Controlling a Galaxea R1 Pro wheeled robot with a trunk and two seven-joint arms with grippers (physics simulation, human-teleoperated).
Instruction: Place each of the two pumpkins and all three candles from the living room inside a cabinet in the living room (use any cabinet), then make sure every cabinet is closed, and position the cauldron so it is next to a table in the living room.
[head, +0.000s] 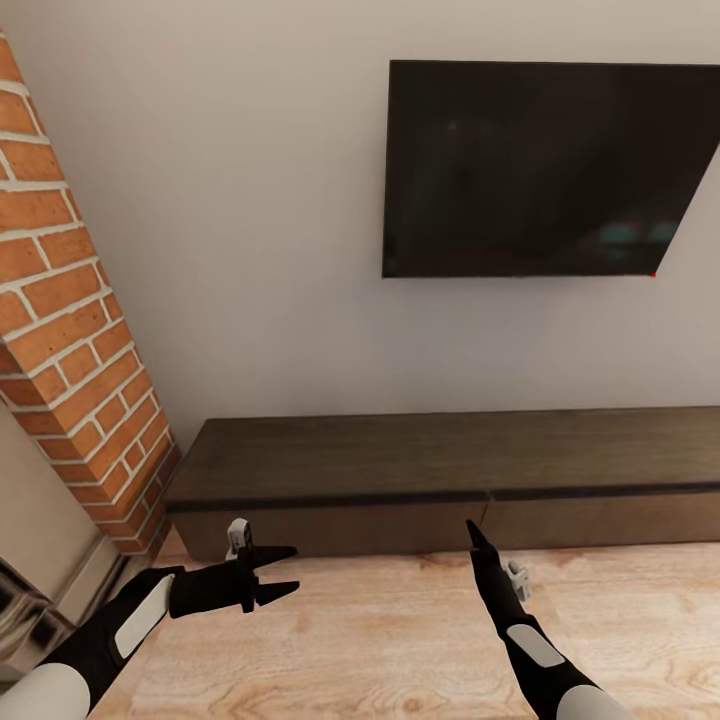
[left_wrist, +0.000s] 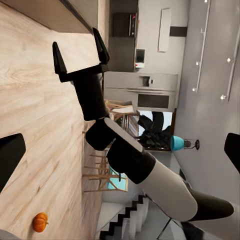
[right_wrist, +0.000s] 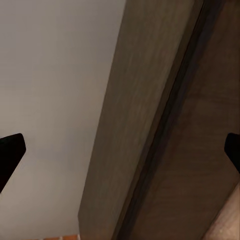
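Head view: cabinet (head: 440, 480) drawers closed, top bare; pincers empty.

A home living room: wall-mounted television (head: 545, 168) above a low wooden cabinet (head: 450, 480), brick fireplace surround (head: 70, 340), plank floor (head: 400, 630).

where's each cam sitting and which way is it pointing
Head view: on the robot's head, looking down at the cabinet and TV; both arms show, left gripper and right gripper.
Left wrist view: on the left arm, looking across the wood floor toward a pumpkin and the kitchen; the right arm crosses it.
Right wrist view: on the right arm, facing the cabinet's top edge; its fingertips frame it.
Shared: head and right wrist views both see the cabinet.
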